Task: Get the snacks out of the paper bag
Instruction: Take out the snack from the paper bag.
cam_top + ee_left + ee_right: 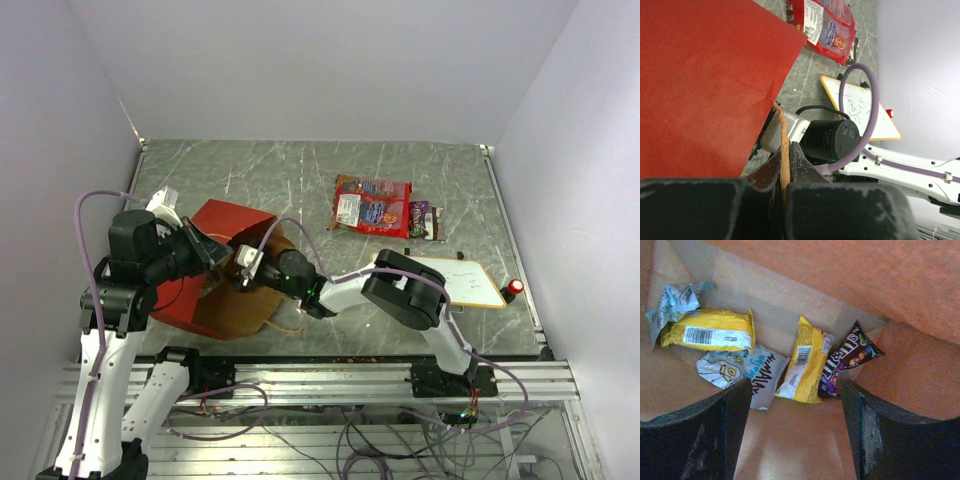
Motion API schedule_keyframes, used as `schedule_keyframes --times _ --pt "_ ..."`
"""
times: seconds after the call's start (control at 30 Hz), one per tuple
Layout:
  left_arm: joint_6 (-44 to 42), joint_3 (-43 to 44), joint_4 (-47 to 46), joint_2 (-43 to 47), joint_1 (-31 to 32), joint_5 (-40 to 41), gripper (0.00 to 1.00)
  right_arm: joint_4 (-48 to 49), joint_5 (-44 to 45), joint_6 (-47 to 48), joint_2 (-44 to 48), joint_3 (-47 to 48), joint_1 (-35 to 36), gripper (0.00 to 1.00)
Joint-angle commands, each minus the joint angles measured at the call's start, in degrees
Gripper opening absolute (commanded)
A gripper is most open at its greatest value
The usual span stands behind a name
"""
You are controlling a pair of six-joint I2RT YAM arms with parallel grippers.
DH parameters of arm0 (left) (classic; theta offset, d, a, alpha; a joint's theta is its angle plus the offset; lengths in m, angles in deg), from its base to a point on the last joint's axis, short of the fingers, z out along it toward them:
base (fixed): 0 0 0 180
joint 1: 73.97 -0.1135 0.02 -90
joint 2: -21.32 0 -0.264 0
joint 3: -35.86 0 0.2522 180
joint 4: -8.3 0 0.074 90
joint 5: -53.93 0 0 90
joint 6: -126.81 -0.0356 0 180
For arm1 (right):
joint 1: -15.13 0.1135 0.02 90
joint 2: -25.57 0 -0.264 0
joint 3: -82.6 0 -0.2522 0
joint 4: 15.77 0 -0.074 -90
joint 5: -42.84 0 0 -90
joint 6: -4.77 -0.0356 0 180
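Note:
The paper bag (pixel 215 285) lies on its side, red outside (pixel 705 85), its mouth toward the right arm. My left gripper (pixel 785 157) is shut on a brown strip at the bag's mouth and holds it open. My right gripper (pixel 795 390) is open and empty inside the bag (pixel 840 270), a little short of the snacks. At the bag's bottom lie two yellow packets (pixel 710 330) (pixel 805 362), a pale blue-white one (pixel 747 372), a dark purple-brown one (pixel 850 357) and a crumpled pale one (pixel 672 302). A large flat red bag (pixel 372 205) and a dark packet (pixel 425 220) lie on the table.
A wood-framed white board (pixel 450 280) lies right of the arms, with a small red object (pixel 514 288) at its right end. White walls close the grey marbled table (pixel 260 170) on three sides. The right arm's wrist (pixel 832 140) is close beside my left gripper.

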Motion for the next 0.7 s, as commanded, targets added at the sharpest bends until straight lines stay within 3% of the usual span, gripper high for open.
schedule_keyframes --times 0.0,0.33,0.67 --pt "-0.77 3.25 -0.81 -0.04 0.37 -0.12 0.07 2.48 -2.07 3.07 -3.26 3.35 0.77 0.72" --pt "-2.23 6.18 0.31 -1.04 0.39 -1.16 0.07 1.68 4.70 4.37 -13.55 15.47 0.78 0.71" --pt "-2.40 6.88 0.75 -1.39 0.32 -1.51 0.07 -3.31 8.08 3.33 -19.58 20.30 0.67 0.56"
